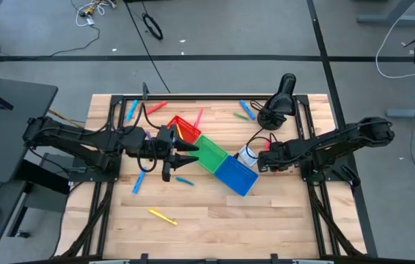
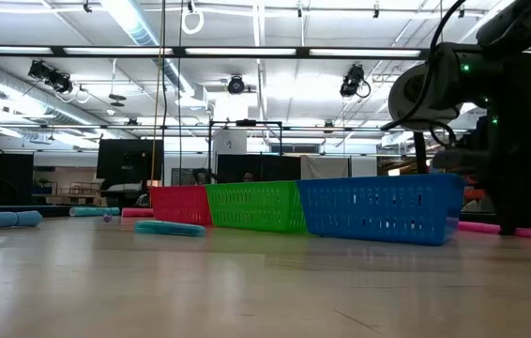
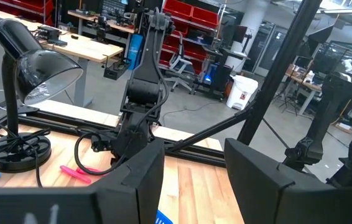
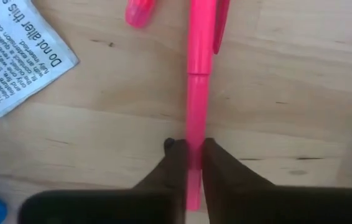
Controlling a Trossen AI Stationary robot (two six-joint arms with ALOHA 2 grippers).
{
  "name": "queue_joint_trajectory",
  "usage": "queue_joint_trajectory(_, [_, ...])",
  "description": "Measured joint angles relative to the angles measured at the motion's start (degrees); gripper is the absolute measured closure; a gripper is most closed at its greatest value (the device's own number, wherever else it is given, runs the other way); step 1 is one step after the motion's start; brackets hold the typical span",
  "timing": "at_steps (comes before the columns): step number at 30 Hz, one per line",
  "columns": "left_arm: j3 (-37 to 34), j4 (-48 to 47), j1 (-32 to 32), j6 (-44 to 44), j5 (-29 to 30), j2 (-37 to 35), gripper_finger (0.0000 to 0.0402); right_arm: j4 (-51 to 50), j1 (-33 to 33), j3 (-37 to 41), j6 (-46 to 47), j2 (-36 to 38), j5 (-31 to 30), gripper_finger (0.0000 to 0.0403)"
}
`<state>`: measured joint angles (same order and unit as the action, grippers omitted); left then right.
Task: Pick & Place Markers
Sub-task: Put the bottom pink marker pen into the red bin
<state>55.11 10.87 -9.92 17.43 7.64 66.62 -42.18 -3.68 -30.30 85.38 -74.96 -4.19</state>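
Three bins stand in a row mid-table: red [image 1: 182, 128], green [image 1: 211, 152], blue [image 1: 237, 176]. Several markers lie scattered on the wood, among them blue [image 1: 132, 110], red [image 1: 156, 108], yellow [image 1: 162, 216] and teal [image 1: 184, 179]. My right gripper [image 1: 265, 160] points down just right of the blue bin and is shut on a pink marker [image 4: 198, 74] that lies on the table. My left gripper [image 1: 185, 150] hovers level over the red and green bins, open with nothing between its fingers [image 3: 132, 186]. My right gripper pinches the pink marker's barrel [image 4: 193, 134] between its two fingers [image 4: 177, 163], on the half away from the cap, near that end. The fingers come from above, pointing down, and lie across the marker. The marker lies flat on the table.
A second pink marker's end [image 4: 140, 12] and a white printed tag [image 4: 20, 56] lie close beside the held one. A black desk lamp [image 1: 279, 99] stands at the far right with its cable. Bare wood lies toward the near edge [image 1: 266, 227].
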Motion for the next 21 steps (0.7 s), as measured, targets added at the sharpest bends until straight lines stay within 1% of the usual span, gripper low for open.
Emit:
queue_joint_trajectory(3, [0.0,0.0,0.0,0.0,0.0,0.0,0.0227,0.1,0.0,0.0,0.7,0.0,0.0,0.0393])
queue_joint_trajectory(9, [0.0,0.0,0.0,0.0,0.0,0.0,0.0227,-0.5,0.0,-0.2,1.2,1.1,0.4,0.0389])
queue_joint_trajectory(12, [0.0,0.0,0.0,-0.1,0.0,0.0,0.0227,-1.4,-0.1,-2.0,0.8,2.3,1.4,0.0391])
queue_joint_trajectory(15, [0.0,0.0,0.0,-0.1,0.1,0.0,0.0227,-4.9,-0.4,-4.1,0.3,3.5,0.8,0.0392])
queue_joint_trajectory(21, [0.0,0.0,0.2,-0.1,0.2,0.0,0.0227,-16.2,-2.0,-12.2,-0.4,5.5,-4.2,0.0392])
